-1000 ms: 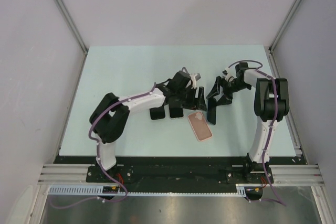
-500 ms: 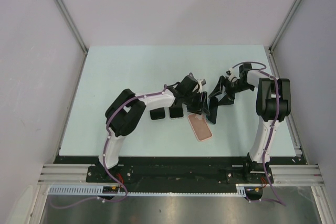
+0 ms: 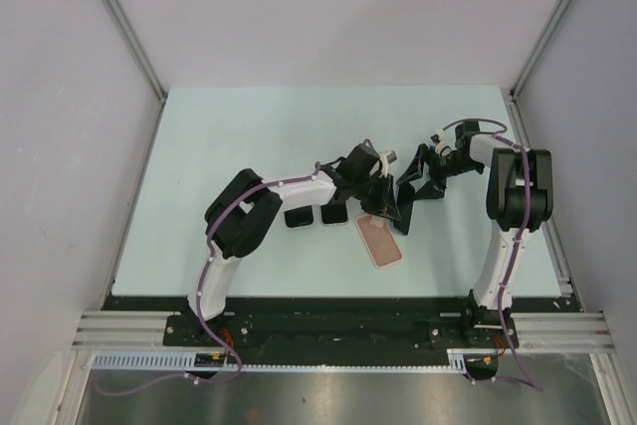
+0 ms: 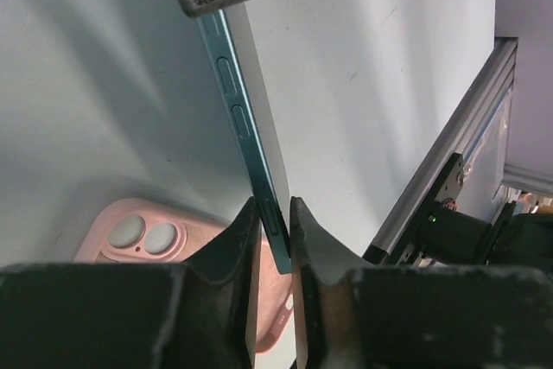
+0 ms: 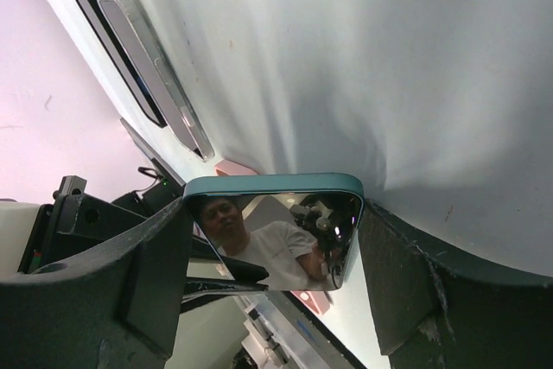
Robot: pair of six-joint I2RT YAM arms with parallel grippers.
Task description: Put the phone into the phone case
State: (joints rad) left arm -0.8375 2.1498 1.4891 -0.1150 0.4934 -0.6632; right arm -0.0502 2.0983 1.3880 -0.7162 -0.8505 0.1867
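Since both arms are engaged on one item, the hands are entered first. By the left gripper (image 4: pixel 275 213) the thin teal edge of the phone (image 4: pixel 238 118) is pinched near one end, with the side buttons shown. By the right gripper (image 5: pixel 272 252) the phone is clamped across its width, the glass face turned to the wrist camera.

The phone is held off the table (image 3: pixel 219 146), on edge rather than flat. Its long axis is seen to run from the left pinch toward the right gripper's finger.

The pink phone case (image 3: pixel 380 242) is laid flat just nearward of both grippers. Its camera cut-outs are at the far end, close beyond the left fingers, and its long axis is slanted toward the near right. The left arm is judged the nearer. Tipping the phone flat along that axis is judged necessary.

Two dark slabs (image 3: pixel 333 214) are noted to the case's left.
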